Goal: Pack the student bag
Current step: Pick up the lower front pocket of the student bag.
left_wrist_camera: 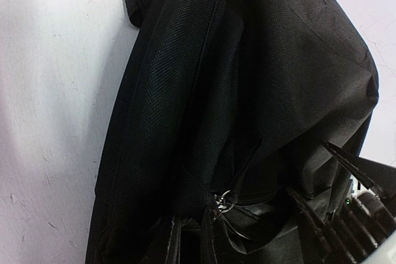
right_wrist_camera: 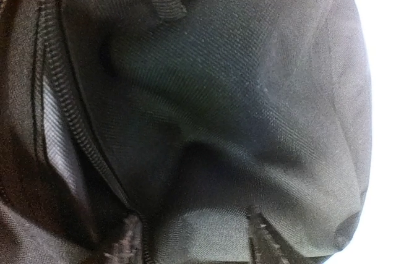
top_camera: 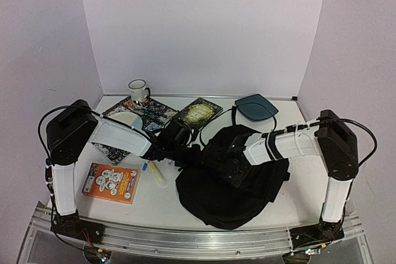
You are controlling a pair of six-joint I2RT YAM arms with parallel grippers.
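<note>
The student bag [top_camera: 238, 183], a large floppy black backpack, lies crumpled on the table at centre right. It fills the left wrist view [left_wrist_camera: 247, 91] and the right wrist view [right_wrist_camera: 235, 91]. My left gripper [top_camera: 189, 153] is at the bag's left edge. Its dark fingers [left_wrist_camera: 172, 245] stand close together on a fold of bag fabric beside a metal zipper pull [left_wrist_camera: 224, 202]. My right gripper [top_camera: 232, 166] rests on top of the bag. Its fingertips [right_wrist_camera: 260, 236] stand wide apart with fabric bulging between them, next to a zipper track [right_wrist_camera: 68, 91].
An orange card box [top_camera: 112, 182] and a yellow-white stick [top_camera: 156, 173] lie left of the bag. A mug [top_camera: 138, 91], a patterned black-and-white book [top_camera: 145, 115], a dark green book [top_camera: 198, 112] and a flat dark-teal pad [top_camera: 255, 106] lie along the back.
</note>
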